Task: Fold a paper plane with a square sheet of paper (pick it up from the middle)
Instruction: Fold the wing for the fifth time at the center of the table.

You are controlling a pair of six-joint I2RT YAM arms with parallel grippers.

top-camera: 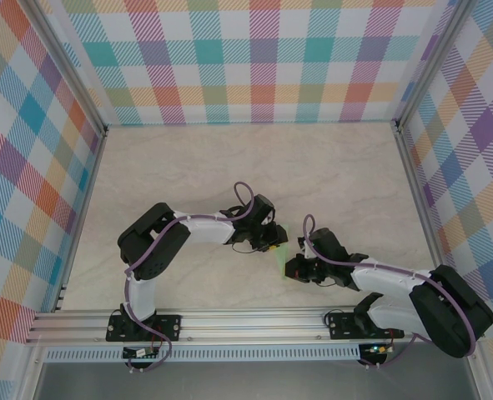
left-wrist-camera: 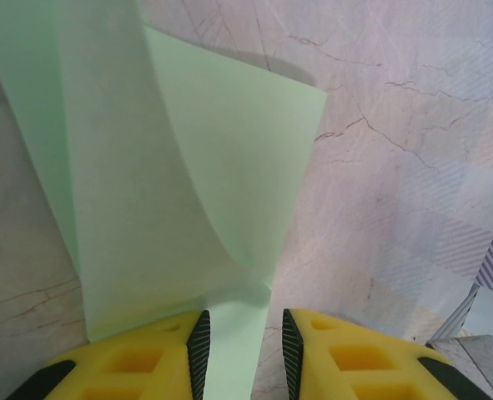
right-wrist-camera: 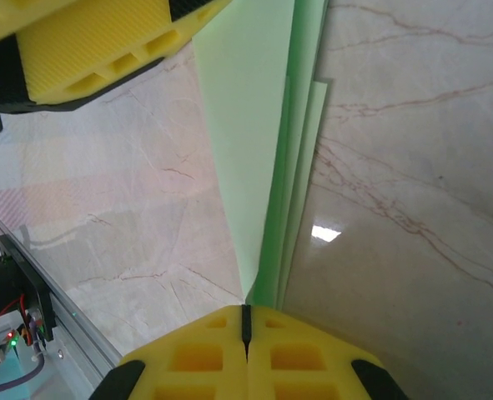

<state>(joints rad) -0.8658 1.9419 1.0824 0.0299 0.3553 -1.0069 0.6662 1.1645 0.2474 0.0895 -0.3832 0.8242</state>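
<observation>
Top external view: the thin pale-green sheet of paper [top-camera: 280,260] lies between the two arms' tips, on the beige marbled table [top-camera: 229,158], close to the middle of its near edge.
Paper shape: in the left wrist view it is folded into overlapping layers with one flap curling. In the right wrist view stacked edges run along one long crease.
Right gripper [right-wrist-camera: 246,310]: closed tight, pinching the paper's narrow end.
Left gripper [left-wrist-camera: 242,321]: jaws part-way apart with the paper running between them. Bare table shows beside one pad, so no pinch is visible.
Step in hand: probably mid-fold, working a lengthwise crease. The paper is not yet a dart.
Next move: likely the Right gripper opens briefly and closes again, then the Left gripper opens wider. The layers need to stay aligned.
</observation>
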